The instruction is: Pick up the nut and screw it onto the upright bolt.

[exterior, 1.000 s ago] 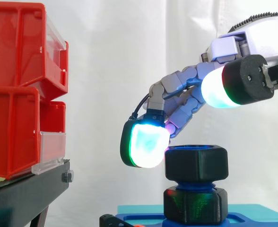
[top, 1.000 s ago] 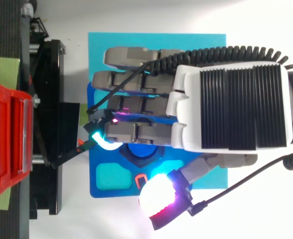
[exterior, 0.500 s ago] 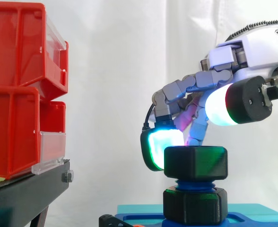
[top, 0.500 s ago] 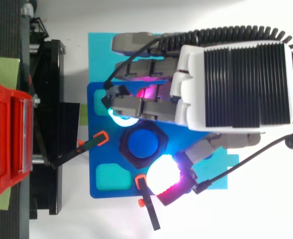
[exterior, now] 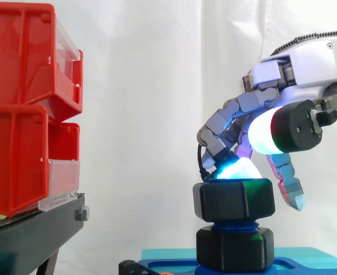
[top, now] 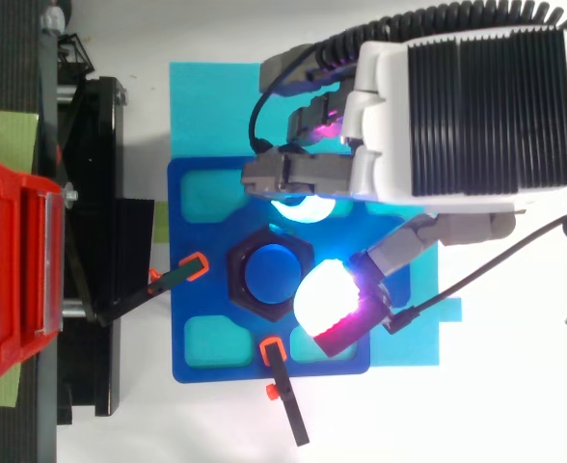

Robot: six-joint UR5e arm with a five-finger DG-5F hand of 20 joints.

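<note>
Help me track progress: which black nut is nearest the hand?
The upper nut, above the lower nut; the hand's fingertip is down behind it.

Plastic nearly everywhere, cloth behind

Under the hand (exterior: 306,63), whose shell is smooth pale plastic, the black nut (exterior: 233,199) looks matt and the blue bolt (top: 272,273) smooth; the red bins (exterior: 19,114) far in front of the hand are glossy plastic; the curtain (exterior: 145,86) is white cloth.

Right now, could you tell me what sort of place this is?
Probably a robotics lab bench: red bins on a black stand, a white curtain behind, a black nut on an upright blue bolt.
</note>
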